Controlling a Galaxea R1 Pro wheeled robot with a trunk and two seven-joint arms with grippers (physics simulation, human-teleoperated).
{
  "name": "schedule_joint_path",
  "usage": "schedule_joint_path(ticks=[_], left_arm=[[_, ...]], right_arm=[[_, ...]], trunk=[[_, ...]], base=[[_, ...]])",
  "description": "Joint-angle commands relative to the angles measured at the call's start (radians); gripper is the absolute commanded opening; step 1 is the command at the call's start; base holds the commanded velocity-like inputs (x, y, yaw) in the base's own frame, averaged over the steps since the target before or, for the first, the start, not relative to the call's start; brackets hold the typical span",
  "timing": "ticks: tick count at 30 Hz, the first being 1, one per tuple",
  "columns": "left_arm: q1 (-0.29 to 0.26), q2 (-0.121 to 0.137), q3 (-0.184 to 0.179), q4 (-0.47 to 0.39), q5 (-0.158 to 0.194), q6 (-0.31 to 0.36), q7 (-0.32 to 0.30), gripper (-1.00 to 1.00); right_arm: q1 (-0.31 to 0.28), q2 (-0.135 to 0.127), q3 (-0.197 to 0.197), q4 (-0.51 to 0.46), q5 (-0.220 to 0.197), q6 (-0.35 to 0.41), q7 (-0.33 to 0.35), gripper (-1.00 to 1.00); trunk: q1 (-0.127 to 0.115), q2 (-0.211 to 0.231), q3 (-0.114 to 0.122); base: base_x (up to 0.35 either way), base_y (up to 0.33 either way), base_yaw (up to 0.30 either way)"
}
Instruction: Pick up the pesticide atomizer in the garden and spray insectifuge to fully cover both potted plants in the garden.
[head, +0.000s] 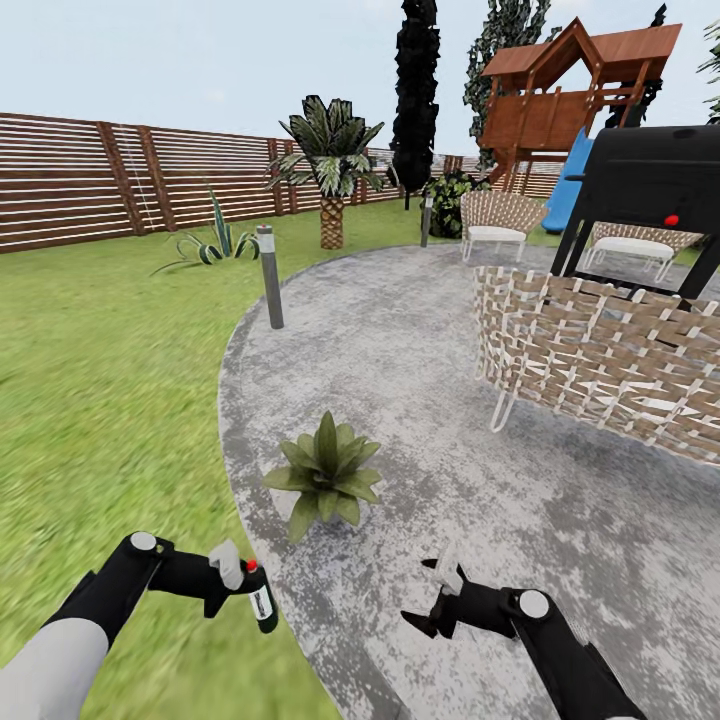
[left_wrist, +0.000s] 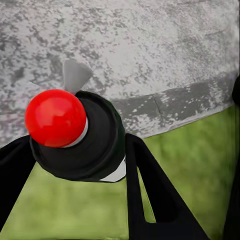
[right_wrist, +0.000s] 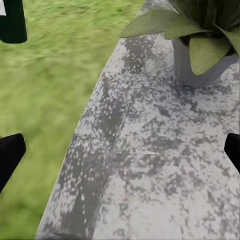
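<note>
While the robot stands at the near edge of the paved patio (head: 450, 480), its left pincer (head: 232, 578) is clamped on the pesticide atomizer (head: 260, 600), which hangs low at the near left, over the line where lawn (head: 100, 400) meets stone. In the left wrist view the bottle's dark head with its red button (left_wrist: 55, 118) sits squarely between the two black fingers (left_wrist: 150, 200), so the grip looks firm and the top is free to be pressed; a grey nozzle tab (left_wrist: 76, 75) points out toward the paving, which seems a sensible aim for spraying forward.

One potted plant (head: 325, 475) stands on the patio just beyond both arms, a little right of the bottle and near the patio's curved edge. The right wrist view shows its broad leaves over a grey pot (right_wrist: 200, 70) on the stone. I judge the bottle is held close so the spray can reach the whole rosette, though the nozzle may need turning toward it.

The right pincer (head: 438, 600) hovers empty over the paving at the near right, its fingers spread apart, kept clear of the plant.

Farther off are a bollard lamp (head: 270, 275), a wicker chair (head: 600, 350), a palm (head: 330, 160) and the slatted fence (head: 100, 180). A second such plant I cannot make out for certain.
</note>
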Motion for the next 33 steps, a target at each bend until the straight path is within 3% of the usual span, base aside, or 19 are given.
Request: schedule_joint_path(ticks=[1,4,7,8,11,16,19,20,24,33], left_arm=[[-0.001,-0.001,0.003,-0.006,-0.011,0.001,-0.014,-1.00],[-0.001,-0.001,-0.033,-0.010,-0.015,0.001,-0.028,-1.00],[0.000,-0.001,-0.130,-0.013,-0.016,0.005,-0.034,-1.00],[0.001,-0.002,-0.147,-0.013,-0.016,0.006,-0.035,-1.00],[0.001,-0.008,-0.171,-0.020,-0.015,0.006,-0.036,-1.00],[0.005,-0.028,-0.181,-0.053,-0.016,0.003,-0.036,-1.00],[0.005,-0.047,-0.201,-0.057,-0.017,0.001,-0.036,-1.00],[0.004,-0.058,-0.227,-0.059,-0.017,0.002,-0.035,-1.00],[0.002,-0.075,-0.257,-0.063,-0.016,0.002,-0.035,-1.00],[0.002,-0.112,-0.263,-0.063,-0.017,-0.008,-0.038,-1.00]], right_arm=[[-0.006,0.001,0.008,-0.004,0.011,-0.009,0.002,1.00],[-0.016,0.007,0.018,-0.014,0.012,-0.008,0.005,1.00],[-0.021,0.030,0.048,-0.020,0.012,-0.008,0.007,1.00],[-0.022,0.034,0.064,-0.020,0.013,-0.008,0.006,-1.00],[-0.024,0.041,0.098,-0.022,0.012,-0.008,0.007,-1.00],[-0.024,0.049,0.120,-0.027,0.011,-0.008,0.008,-1.00],[-0.024,0.075,0.143,-0.034,0.012,-0.008,0.050,-1.00],[-0.024,0.092,0.147,-0.039,0.013,-0.007,0.073,-1.00],[-0.024,0.112,0.150,-0.061,0.013,0.009,0.089,-1.00],[-0.025,0.115,0.152,-0.110,0.012,0.043,0.093,-1.00]], trunk=[[0.000,0.000,-0.001],[0.000,0.000,-0.001],[0.000,0.000,-0.001],[0.000,0.000,-0.001],[0.000,0.000,-0.001],[0.000,0.000,-0.001],[0.000,0.000,-0.001],[0.000,0.000,-0.001],[0.000,0.000,-0.001],[0.000,0.000,-0.001]], base=[[0.000,0.000,0.000],[0.000,0.000,0.000],[0.000,0.000,0.000],[0.000,0.000,0.000],[0.000,0.000,0.000],[0.000,0.000,0.000],[0.000,0.000,0.000],[0.000,0.000,0.000],[0.000,0.000,0.000],[0.000,0.000,0.000]])
